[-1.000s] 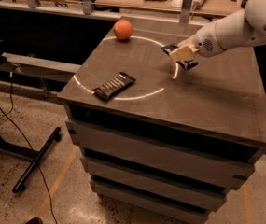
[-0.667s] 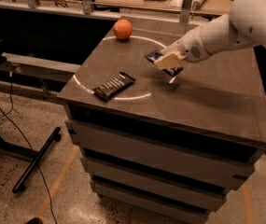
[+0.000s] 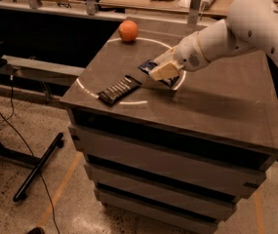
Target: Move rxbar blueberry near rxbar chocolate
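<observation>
Atop a dark drawer cabinet (image 3: 216, 111), the robot's gripper (image 3: 164, 72) sits near the middle of the surface, its pale fingers (image 3: 167, 70) letting go of the rxbar blueberry (image 3: 147, 65). The dark blue wrapper pokes out to the left of them. Whether the bar rests on the top or hangs just above it is hard to tell. The white arm (image 3: 226, 33) reaches in from the far right. The rxbar chocolate (image 3: 119, 89) lies flat to the near left of the gripper, close by but apart, across the near arc of a white ring (image 3: 133, 102) marked on the top. An orange (image 3: 128, 30) stands at the far left edge of the ring, well apart from both bars.
</observation>
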Action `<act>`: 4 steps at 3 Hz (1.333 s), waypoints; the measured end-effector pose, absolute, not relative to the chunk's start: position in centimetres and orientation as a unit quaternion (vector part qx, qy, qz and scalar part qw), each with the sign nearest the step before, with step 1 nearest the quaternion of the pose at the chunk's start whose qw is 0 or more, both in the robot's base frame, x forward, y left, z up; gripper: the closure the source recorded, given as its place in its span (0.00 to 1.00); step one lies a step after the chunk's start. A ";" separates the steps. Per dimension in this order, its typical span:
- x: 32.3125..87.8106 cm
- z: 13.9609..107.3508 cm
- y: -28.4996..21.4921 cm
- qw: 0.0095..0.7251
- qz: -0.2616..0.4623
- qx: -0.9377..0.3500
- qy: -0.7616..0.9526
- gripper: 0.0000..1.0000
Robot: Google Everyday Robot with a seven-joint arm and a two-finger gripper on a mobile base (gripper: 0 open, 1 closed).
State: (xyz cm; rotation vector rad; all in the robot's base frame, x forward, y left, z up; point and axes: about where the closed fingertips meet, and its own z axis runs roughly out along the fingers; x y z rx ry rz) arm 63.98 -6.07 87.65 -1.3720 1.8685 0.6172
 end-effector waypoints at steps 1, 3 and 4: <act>63.8 86.9 -5.8 0.359 0.229 -0.537 0.729 0.45; 65.3 86.1 -7.2 0.368 0.193 -0.508 0.755 0.00; 67.8 86.6 -10.6 0.390 0.165 -0.458 0.781 0.00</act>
